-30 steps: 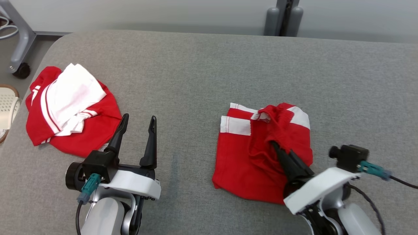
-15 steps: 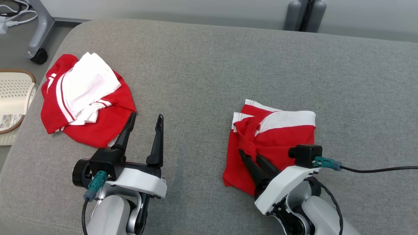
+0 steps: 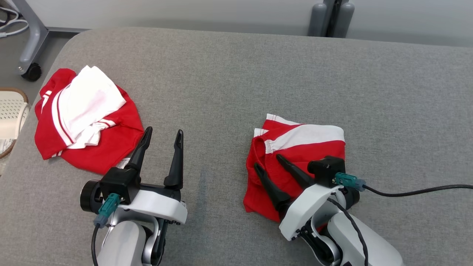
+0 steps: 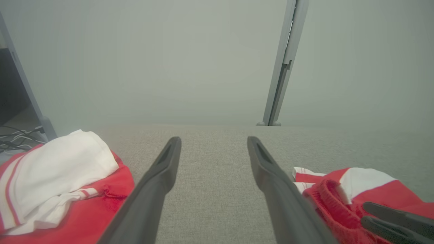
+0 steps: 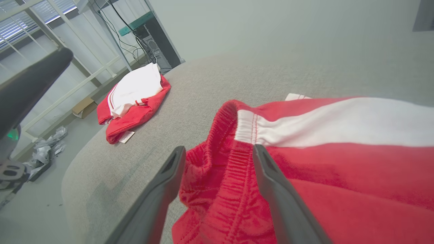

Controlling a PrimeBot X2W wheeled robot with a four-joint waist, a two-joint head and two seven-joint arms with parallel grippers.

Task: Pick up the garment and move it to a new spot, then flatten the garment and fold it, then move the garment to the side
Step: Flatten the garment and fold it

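Nearest, the right gripper [image 3: 268, 162] has its fingers spread and clamped on nothing, with the tips pointing toward 11 o'clock over the left part of the folded red garment [image 3: 314, 149]. Whether they touch the cloth is unclear. The garment lies on the grey padded surface [image 3: 221, 81] directly beneath that gripper and extends toward 2 o'clock, its white band running roughly 9-to-3. The left gripper [image 3: 164, 131], fingers also apart and empty, has the garment at its 3 o'clock, well apart. The right arm is therefore nearer for shifting it aside. Farther off, at 10 o'clock, sits a second red-and-white pile [image 3: 85, 111].
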